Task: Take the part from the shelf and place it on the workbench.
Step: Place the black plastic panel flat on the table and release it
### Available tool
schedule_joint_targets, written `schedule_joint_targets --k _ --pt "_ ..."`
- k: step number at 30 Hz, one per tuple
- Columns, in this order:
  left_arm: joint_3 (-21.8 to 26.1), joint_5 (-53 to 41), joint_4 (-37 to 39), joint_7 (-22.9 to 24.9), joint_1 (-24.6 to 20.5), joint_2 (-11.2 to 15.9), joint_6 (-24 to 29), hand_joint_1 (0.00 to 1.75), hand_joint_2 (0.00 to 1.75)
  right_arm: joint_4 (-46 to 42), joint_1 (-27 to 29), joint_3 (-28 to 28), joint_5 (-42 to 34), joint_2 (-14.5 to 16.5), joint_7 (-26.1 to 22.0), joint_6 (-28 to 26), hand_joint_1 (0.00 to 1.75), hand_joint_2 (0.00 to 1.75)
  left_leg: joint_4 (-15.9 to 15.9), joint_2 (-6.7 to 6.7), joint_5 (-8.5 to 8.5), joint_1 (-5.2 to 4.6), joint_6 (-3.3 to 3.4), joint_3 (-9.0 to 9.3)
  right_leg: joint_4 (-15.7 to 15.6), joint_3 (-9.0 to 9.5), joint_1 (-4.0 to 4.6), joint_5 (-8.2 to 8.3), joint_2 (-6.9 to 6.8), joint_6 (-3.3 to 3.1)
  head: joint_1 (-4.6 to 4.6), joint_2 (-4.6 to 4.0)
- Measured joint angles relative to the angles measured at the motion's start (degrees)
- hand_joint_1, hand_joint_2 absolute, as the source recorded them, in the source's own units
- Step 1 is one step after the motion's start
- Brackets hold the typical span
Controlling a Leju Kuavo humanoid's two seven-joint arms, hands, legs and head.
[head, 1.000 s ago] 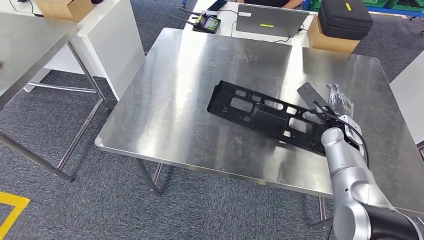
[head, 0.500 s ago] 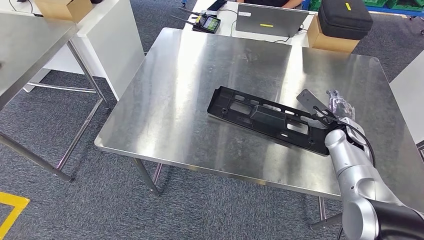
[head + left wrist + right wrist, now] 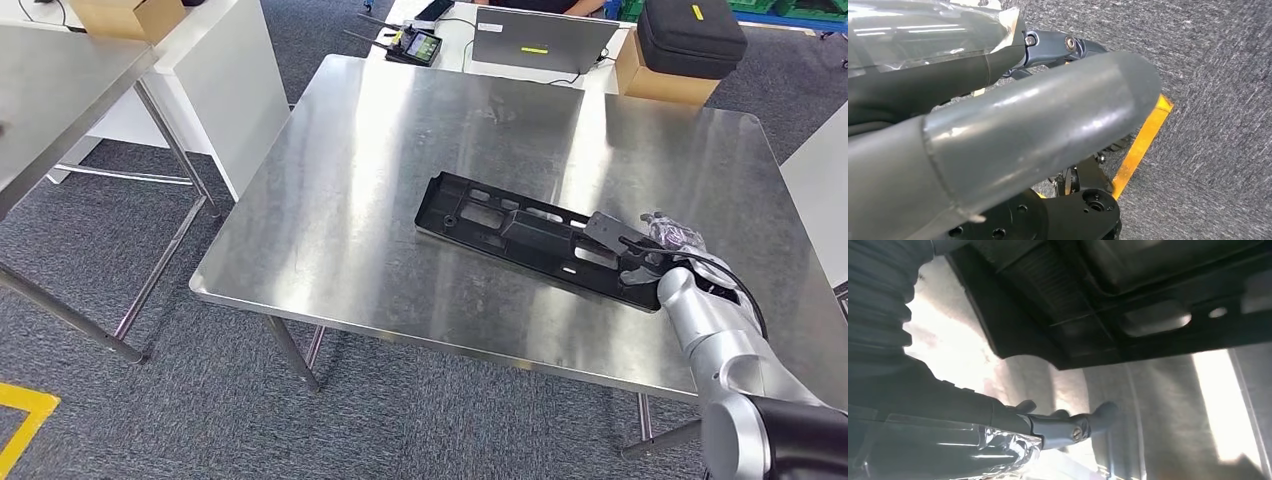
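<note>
The long black plastic part (image 3: 520,235) lies flat on the steel workbench (image 3: 400,150), running from the middle toward the right edge. My right hand (image 3: 660,245) hovers at the part's right end, its grey thumb plate over the part. In the right wrist view the part (image 3: 1088,305) is close by and the dark fingers (image 3: 1068,427) stand apart from it, with bare table between them. My left hand (image 3: 1013,125) hangs over the carpet, thumb and fingers stretched out with nothing in them.
Behind the workbench are a laptop (image 3: 540,40), a handheld controller (image 3: 415,45) and a black case (image 3: 692,35) on a cardboard box (image 3: 655,80). A second steel table (image 3: 60,90) and a white cabinet (image 3: 215,70) stand at the left. Yellow tape (image 3: 20,415) marks the floor.
The part, tilted up a second ago, has come down flat on the workbench. My right hand has moved down at the part's right end.
</note>
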Motion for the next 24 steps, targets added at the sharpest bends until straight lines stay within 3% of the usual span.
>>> schedule_joint_targets --k 2,4,7,11,15,20,24 --pt "0.33 0.00 0.00 -0.07 -0.02 0.00 0.26 0.00 0.00 -0.74 0.38 -0.19 -2.77 0.58 -3.97 -9.05 0.00 1.75 0.00 0.05 0.00 0.01 0.00 0.00 0.01 -0.01 0.01 0.00 0.03 0.01 -0.01 0.00" --pt "0.65 0.01 0.00 -0.25 -0.11 -0.04 0.55 0.00 0.00 -5.93 3.00 -1.46 -9.60 2.70 -11.70 -22.02 0.00 1.75 -0.01 0.12 -0.01 0.12 -0.01 0.07 0.01 0.01 0.10 -0.01 0.05 -0.01 -0.01 0.00" --pt "0.93 0.08 0.00 -0.56 -0.20 -0.29 0.98 0.00 0.00 -23.49 12.30 -3.59 -23.04 8.39 -22.93 -33.86 0.00 1.75 -0.01 0.02 -0.08 0.37 -0.11 0.19 -0.02 0.14 0.32 -0.11 -0.03 -0.03 -0.01 0.01" --pt "1.59 0.68 0.02 -1.04 -0.18 -0.73 1.65 0.00 0.00 -45.13 27.34 -1.95 -31.50 15.34 -31.27 -38.36 0.00 1.75 -0.04 -0.25 -0.18 0.46 -0.25 0.12 -0.01 0.17 0.40 -0.38 -0.29 0.09 0.00 0.01" --pt "2.41 1.38 0.02 -1.28 -0.17 -0.95 2.26 0.00 0.00 -60.03 38.05 2.51 -32.25 20.08 -36.93 -40.92 0.00 1.75 -0.06 -0.13 -0.28 0.47 -0.38 0.13 -0.01 0.08 0.40 -0.44 -0.21 0.07 -0.02 0.01" --pt "3.68 2.61 0.02 -1.25 -0.19 -1.13 2.99 0.00 0.00 -70.94 47.06 8.08 -30.13 24.43 -39.67 -41.01 0.00 1.75 -0.06 -0.10 -0.30 0.47 -0.41 0.16 -0.01 0.04 0.38 -0.50 -0.18 -0.01 0.00 0.00" --pt "4.84 3.56 0.01 -1.25 -0.26 -1.43 3.70 0.00 0.00 -74.03 49.22 12.09 -33.43 25.06 -38.66 -40.13 0.00 1.75 -0.06 -0.08 -0.34 0.43 -0.42 0.29 -0.03 -0.31 0.33 -0.58 -0.11 -0.12 0.01 0.00"
